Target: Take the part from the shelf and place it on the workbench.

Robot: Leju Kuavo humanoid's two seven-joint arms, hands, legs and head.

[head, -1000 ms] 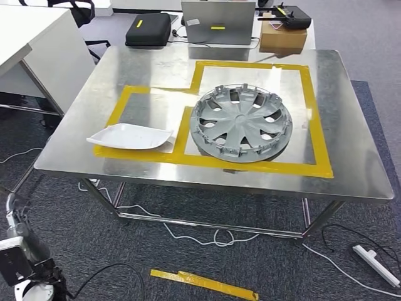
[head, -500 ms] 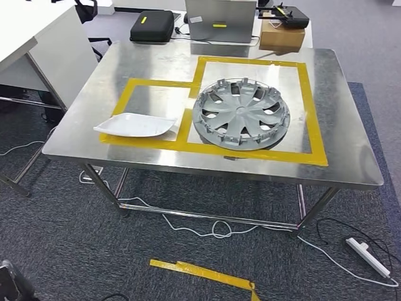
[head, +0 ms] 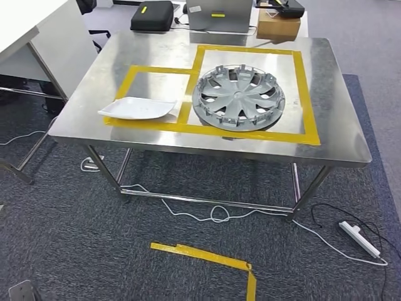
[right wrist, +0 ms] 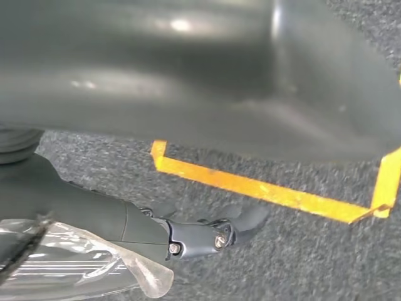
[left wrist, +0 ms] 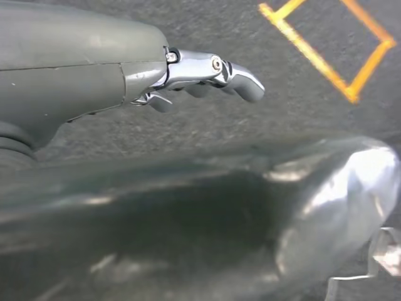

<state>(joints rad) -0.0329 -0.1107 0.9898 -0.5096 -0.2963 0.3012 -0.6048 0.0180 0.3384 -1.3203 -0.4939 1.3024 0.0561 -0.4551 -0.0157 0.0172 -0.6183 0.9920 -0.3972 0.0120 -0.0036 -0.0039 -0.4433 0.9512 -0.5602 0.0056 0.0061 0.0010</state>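
Observation:
A grey wheel cover (head: 239, 97) lies inside the larger yellow-taped square on the steel workbench (head: 331, 125). A white tray-shaped part (head: 137, 108) lies on the front edge of the smaller taped square to its left. My left hand (left wrist: 208, 72) hangs over the grey carpet with its fingers stretched out and nothing in it. My right hand (right wrist: 203, 235) also hangs above the carpet, fingers extended and holding nothing, with a clear plastic film (right wrist: 85, 269) beside its wrist.
Behind the workbench are a black case (head: 152, 15), a silver laptop (head: 218, 14) and a cardboard box (head: 279, 26). A white desk (head: 28, 31) stands at the left. On the floor lie cables (head: 213, 216), a power strip (head: 359, 238) and yellow tape (head: 208, 257).
The whole view has shifted: the workbench now sits higher and smaller in the picture, with more floor in front. The arm part at the lower left has almost left the view.

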